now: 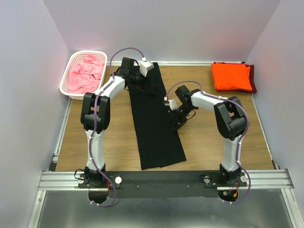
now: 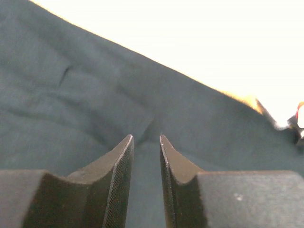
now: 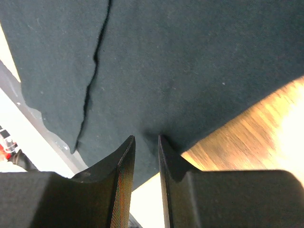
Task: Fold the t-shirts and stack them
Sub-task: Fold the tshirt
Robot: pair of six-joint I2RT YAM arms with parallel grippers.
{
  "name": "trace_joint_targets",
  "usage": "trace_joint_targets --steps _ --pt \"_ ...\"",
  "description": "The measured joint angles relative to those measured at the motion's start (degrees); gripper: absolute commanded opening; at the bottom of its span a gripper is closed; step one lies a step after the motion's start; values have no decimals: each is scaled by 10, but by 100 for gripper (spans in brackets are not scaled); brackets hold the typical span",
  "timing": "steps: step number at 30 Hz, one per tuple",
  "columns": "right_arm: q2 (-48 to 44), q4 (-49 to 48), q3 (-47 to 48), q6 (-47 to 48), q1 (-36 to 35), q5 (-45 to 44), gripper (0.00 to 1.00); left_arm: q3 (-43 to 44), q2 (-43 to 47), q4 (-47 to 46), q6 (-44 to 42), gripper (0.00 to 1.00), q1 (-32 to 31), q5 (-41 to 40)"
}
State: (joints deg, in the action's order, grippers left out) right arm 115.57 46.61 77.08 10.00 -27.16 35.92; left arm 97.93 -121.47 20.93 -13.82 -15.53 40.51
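Lying lengthwise down the middle of the table (image 1: 209, 137), the black t-shirt (image 1: 154, 128) is seen already narrowed into a long strip that runs from the far edge towards the arms. The left gripper (image 2: 146, 137) is raised above the strip's far end, its jaws partly open with nothing between the tips. The right gripper (image 3: 146, 137) is partly open at the strip's right-hand edge, about halfway along, where bare wood shows just beside the hem. The cloth is judged light, limp and several layers thick, so it will sag and slide apart unless every layer is caught. Hold is best taken at the end corners, through the full thickness, so the strip can be carried over itself evenly. An orange t-shirt (image 1: 231, 76) is stacked folded on a maroon t-shirt (image 1: 253, 80) at the far right, and pink t-shirts (image 1: 85, 73) are heaped in the basket (image 1: 66, 88) at the far left.
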Motion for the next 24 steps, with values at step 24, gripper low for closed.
trace_joint_targets --steps 24 --pt "24 -22 124 -51 84 75 37 83 -143 5 30 47 -10 50"
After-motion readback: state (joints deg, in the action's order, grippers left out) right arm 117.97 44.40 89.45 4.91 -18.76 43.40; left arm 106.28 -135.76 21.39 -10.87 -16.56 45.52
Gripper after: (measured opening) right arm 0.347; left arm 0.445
